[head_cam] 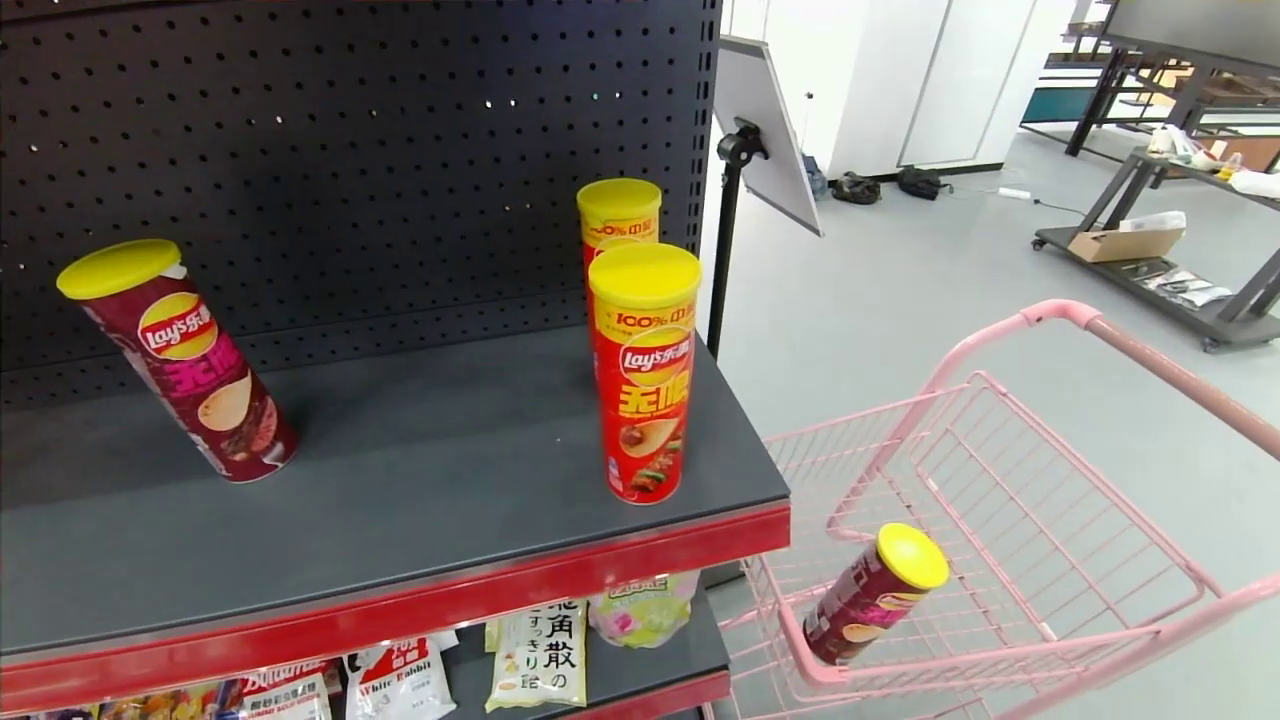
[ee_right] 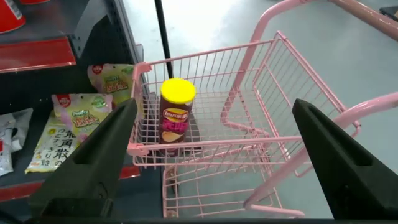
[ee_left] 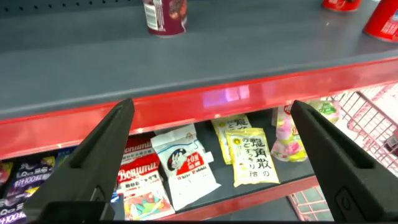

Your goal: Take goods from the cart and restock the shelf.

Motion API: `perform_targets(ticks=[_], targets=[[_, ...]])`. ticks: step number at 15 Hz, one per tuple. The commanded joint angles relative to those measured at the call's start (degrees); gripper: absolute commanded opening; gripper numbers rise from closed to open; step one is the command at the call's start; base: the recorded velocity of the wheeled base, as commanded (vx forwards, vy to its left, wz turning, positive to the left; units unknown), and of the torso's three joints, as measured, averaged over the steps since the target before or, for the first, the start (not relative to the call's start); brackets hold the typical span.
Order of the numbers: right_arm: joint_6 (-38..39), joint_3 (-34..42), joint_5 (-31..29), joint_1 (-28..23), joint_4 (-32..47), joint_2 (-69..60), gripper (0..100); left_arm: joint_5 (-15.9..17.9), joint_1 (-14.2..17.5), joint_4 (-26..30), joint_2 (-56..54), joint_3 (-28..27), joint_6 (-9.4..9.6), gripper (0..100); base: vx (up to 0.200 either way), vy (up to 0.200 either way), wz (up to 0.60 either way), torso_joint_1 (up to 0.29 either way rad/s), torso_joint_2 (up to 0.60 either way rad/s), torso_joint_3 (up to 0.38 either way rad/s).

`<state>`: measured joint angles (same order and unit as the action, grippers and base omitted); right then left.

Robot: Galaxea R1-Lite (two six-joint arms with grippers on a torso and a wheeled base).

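1. We are holding the right gripper [ee_right: 212, 106] and the left gripper [ee_left: 211, 106] spread, empty.
2. The can [ee_right: 176, 115] is standing lid-up in the cart [ee_right: 249, 142] corner nearest the shelf [ee_right: 37, 53], facing the nearer right gripper.

Yellow-lidded maroon can [head_cam: 875, 595] in pink cart [head_cam: 975, 385], beside shelf [head_cam: 400, 480]

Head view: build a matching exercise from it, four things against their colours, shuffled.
Things:
1. cart
2. can lids
3. shelf back panel
4. shelf front edge

Colours:
a. black
b. pink
c. red
d. yellow

Pairs: 1-b, 2-d, 3-a, 4-c
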<state>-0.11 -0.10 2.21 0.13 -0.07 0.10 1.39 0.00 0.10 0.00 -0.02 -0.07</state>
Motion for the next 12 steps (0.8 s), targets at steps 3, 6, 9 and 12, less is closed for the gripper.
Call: perform_targets(ticks=[3, 6, 9, 12], targets=[[0.02, 0.01, -0.01, 0.04, -0.01, -0.01, 100, 0.02, 0.0, -0.01, 0.09, 0.02, -0.01, 100, 0.0, 0.0, 0.0, -0.131, 0.35, 0.208], [-0.07, 0.01, -0.01, 0.04, -0.01, -0.01, 100, -0.07, 0.0, -0.01, 0.09, 0.02, -0.01, 100, 0.0, 0.0, 0.0, -0.141, 0.37, 0.233], [0.02, 0.01, -0.01, 0.04, 0.07, -0.01, 100, -0.07, 0.0, -0.01, 0.09, 0.02, -0.01, 100, 0.0, 0.0, 0.0, -0.142, 0.4, 0.253], [-0.07, 0.01, -0.01, 0.04, 0.07, -0.01, 100, -0.07, 0.0, -0.01, 0.09, 0.02, -0.01, 100, 0.0, 0.0, 0.0, -0.173, 0.51, 0.331]])
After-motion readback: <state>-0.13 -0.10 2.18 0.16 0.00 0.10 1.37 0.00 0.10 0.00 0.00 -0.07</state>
